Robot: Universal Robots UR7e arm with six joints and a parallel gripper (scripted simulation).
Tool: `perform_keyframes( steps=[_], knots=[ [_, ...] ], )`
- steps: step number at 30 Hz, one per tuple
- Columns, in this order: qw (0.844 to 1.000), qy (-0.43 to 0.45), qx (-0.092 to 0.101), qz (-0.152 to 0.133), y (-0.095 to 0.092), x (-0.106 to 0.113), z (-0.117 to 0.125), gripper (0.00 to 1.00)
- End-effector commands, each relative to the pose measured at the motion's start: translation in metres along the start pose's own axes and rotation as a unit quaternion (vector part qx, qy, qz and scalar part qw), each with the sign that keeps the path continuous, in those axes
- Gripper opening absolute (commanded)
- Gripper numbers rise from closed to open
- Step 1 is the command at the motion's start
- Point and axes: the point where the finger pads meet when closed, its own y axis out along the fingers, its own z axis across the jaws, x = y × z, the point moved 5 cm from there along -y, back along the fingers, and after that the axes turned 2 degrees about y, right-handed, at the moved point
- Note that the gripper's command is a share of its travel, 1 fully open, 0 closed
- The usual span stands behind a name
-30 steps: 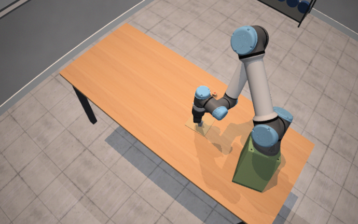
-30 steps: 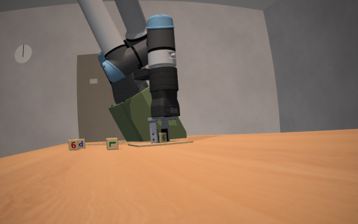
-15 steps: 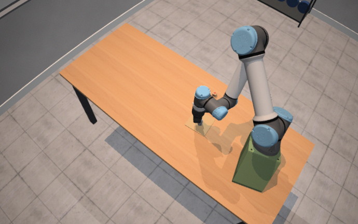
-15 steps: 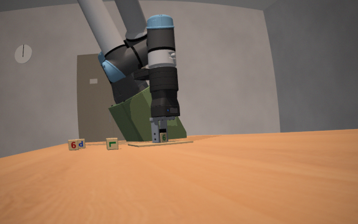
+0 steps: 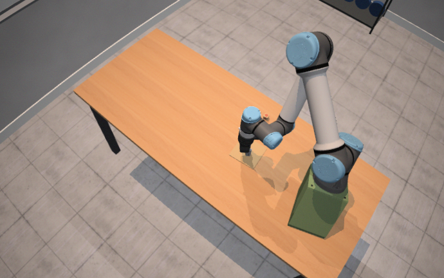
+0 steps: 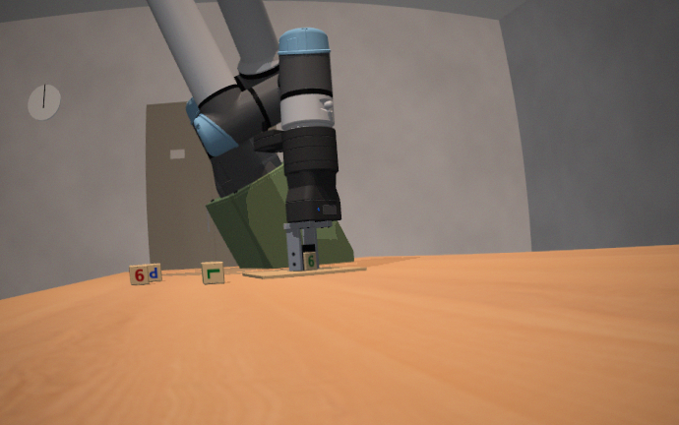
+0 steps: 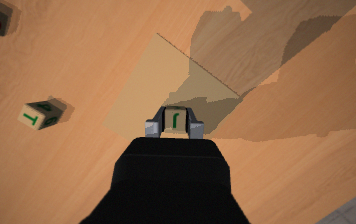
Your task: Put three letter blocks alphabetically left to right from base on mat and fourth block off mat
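Note:
A thin tan mat (image 7: pixel 165 90) lies flat on the wooden table; it also shows in the top and exterior views (image 5: pixel 248 154) (image 6: pixel 303 273). A beige block (image 7: pixel 175 120) (image 6: pixel 310 260) stands on the mat, with a green J on top and a green 6 on its side. My gripper (image 7: pixel 175 114) points straight down and is shut on this block, one finger on each side, with the block resting on the mat. A second block (image 7: pixel 41 115) with a green T on top lies off the mat to the left, and it also shows in the exterior view (image 6: pixel 212 273).
One more block stands farther left off the mat, showing a red 6 (image 6: pixel 139 274) and a blue d (image 6: pixel 154 272). It is cut off at the wrist view's top left corner (image 7: pixel 4 20). The green robot pedestal (image 5: pixel 317 203) stands behind the mat.

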Motion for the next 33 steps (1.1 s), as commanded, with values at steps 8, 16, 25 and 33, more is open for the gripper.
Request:
perform_keyframes(
  steps=[8, 16, 25, 33],
  knots=[
    [1.0, 0.001, -0.001, -0.001, 0.0, 0.001, -0.002, 0.49],
    [1.0, 0.001, -0.001, -0.001, 0.0, 0.001, -0.002, 0.49],
    [1.0, 0.0, -0.001, -0.001, -0.008, 0.0, 0.0, 0.49],
    [1.0, 0.0, -0.001, -0.001, -0.034, 0.0, 0.0, 0.49]
  ],
)
